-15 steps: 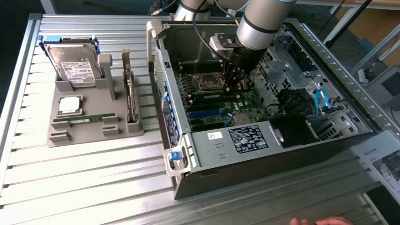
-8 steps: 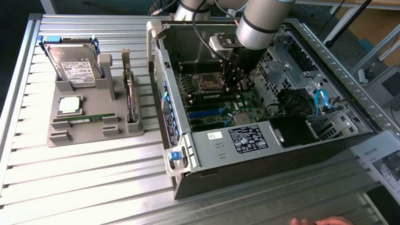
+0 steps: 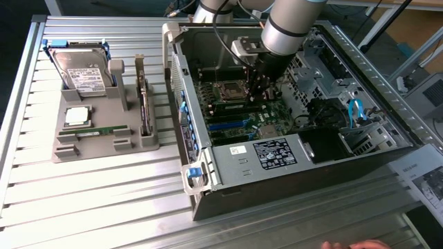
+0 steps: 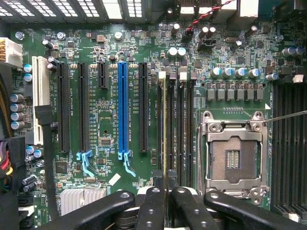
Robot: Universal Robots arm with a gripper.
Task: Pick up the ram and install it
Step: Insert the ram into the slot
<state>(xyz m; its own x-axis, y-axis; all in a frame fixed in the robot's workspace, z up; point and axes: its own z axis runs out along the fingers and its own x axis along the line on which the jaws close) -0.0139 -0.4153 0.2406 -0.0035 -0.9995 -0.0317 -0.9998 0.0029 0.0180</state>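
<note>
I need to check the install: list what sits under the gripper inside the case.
The ram, edge-on, runs from the gripper among the memory slots beside the empty processor socket. Its own slot lies hidden under it, so seating cannot be seen.

1. A slatted metal table point(image 3: 104, 197) carries a grey holder point(image 3: 97, 151) and an open computer case point(image 3: 291, 187).
2. In the holder, a hard drive point(image 3: 83, 72) stands upright, a silver processor chip point(image 3: 77, 116) lies flat, and a dark expansion card point(image 3: 144, 104) stands on edge.
3. Inside the case, the green motherboard point(image 4: 105, 120) carries a blue slot point(image 4: 123, 108) and an open processor socket point(image 4: 232, 155).
4. A person's hand point(image 3: 360, 245) shows at the exterior view's bottom edge.
</note>
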